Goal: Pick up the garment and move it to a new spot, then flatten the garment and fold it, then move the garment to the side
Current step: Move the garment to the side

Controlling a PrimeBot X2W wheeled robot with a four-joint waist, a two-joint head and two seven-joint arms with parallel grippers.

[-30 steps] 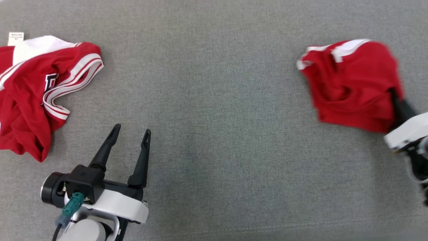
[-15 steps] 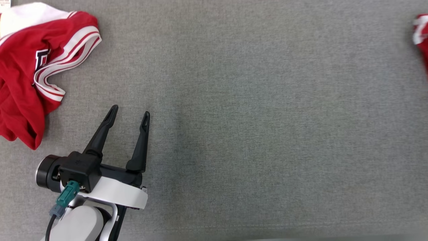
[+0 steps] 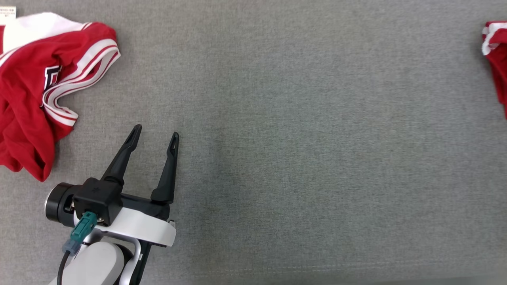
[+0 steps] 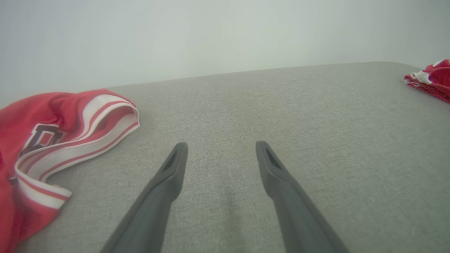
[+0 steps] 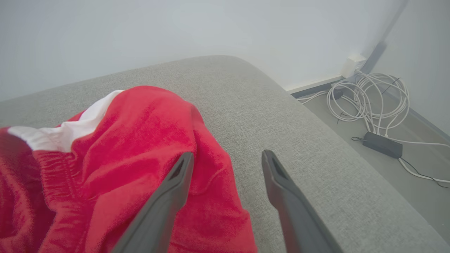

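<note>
The right claw (image 5: 226, 154) has just sprung apart, dropping the red shorts (image 5: 133, 140), which lie bunched on the cushion (image 5: 281, 116) under and left of its fingers (image 5: 165, 196). That carry is over, so flattening probably follows; the left claw (image 3: 155, 131) hangs spread, jersey (image 3: 27, 91) to its left.

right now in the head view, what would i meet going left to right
jersey → left hand, open → red shorts at the right edge
</note>
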